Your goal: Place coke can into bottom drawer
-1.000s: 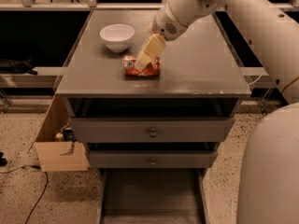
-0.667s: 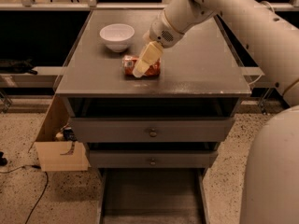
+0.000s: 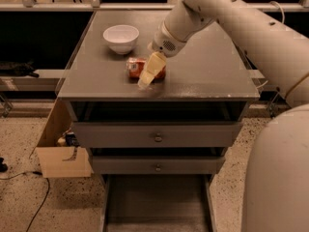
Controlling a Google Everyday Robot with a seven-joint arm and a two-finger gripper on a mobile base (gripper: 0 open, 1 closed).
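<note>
Red coke can (image 3: 135, 67) lying on cabinet top (image 3: 207, 76), gripper (image 3: 147, 76) against it (grasp unclear), bottom drawer (image 3: 154, 204) open.

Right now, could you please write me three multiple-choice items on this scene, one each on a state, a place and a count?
1. The bottom drawer is:
A pulled open
B pushed shut
C taken out

2. The coke can is:
A in the bottom drawer
B lying on the cabinet top
C held up in the air

3. How many knobbed drawers sit above the bottom drawer?
A one
B two
C three

Answers:
1 A, its grey floor is exposed.
2 B, it lies on its side there, with the gripper down at it.
3 B, two round knobs show, one above the other.
</note>
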